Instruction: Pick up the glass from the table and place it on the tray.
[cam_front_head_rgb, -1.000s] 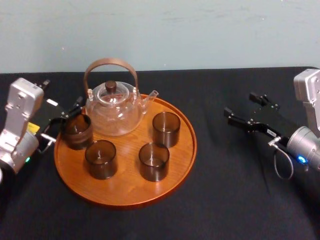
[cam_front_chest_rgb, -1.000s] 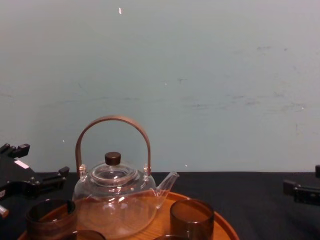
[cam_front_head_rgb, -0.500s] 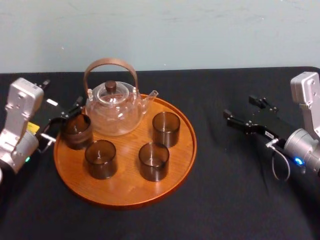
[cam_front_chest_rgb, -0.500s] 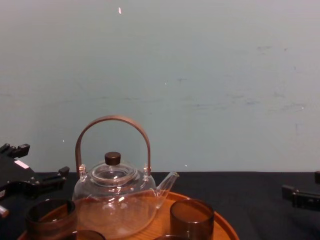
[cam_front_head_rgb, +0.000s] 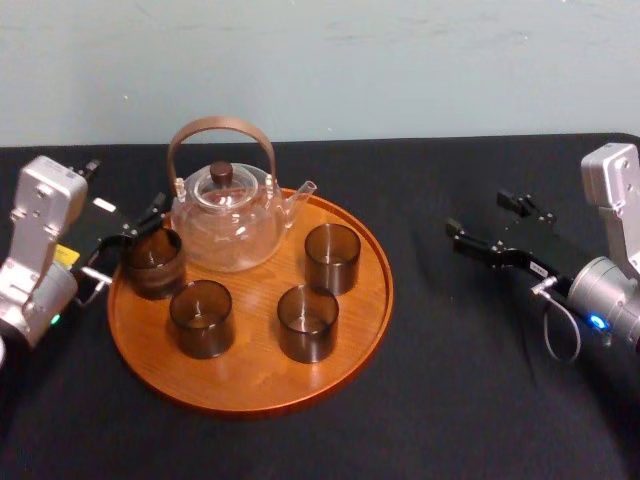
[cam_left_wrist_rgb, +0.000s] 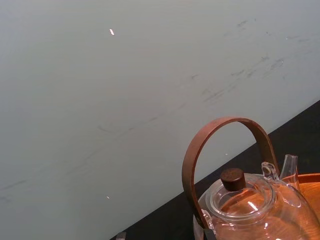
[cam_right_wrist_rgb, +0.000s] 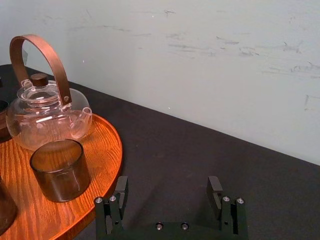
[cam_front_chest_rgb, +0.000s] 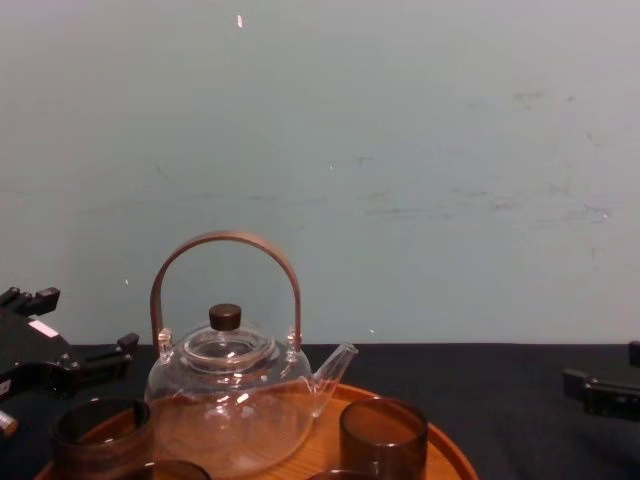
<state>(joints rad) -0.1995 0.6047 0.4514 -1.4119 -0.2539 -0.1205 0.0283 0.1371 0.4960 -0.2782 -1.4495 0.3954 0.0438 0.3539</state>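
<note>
Several dark smoked glasses stand on the round wooden tray (cam_front_head_rgb: 345, 345), one of them (cam_front_head_rgb: 153, 262) at its left edge beside the glass teapot (cam_front_head_rgb: 225, 215). My left gripper (cam_front_head_rgb: 128, 195) is open just behind and left of that glass (cam_front_chest_rgb: 100, 432), holding nothing; in the chest view this gripper (cam_front_chest_rgb: 88, 322) hangs above the glass. My right gripper (cam_front_head_rgb: 480, 213) is open and empty over the black table (cam_front_head_rgb: 450, 380), well to the right of the tray. In the right wrist view it (cam_right_wrist_rgb: 168, 192) faces the bare black table and the wall, with the tray (cam_right_wrist_rgb: 102, 150) and the nearest glass (cam_right_wrist_rgb: 60, 169) off to the left.
The teapot (cam_front_chest_rgb: 228, 400) with its tall brown handle takes up the tray's back left. A pale wall runs behind the table. Black cloth stretches between the tray's right rim and the right gripper (cam_front_chest_rgb: 610, 372). In the left wrist view the teapot (cam_left_wrist_rgb: 250, 205) stands before the wall.
The right gripper has barely moved. The left arm, the glasses and the teapot have not moved.
</note>
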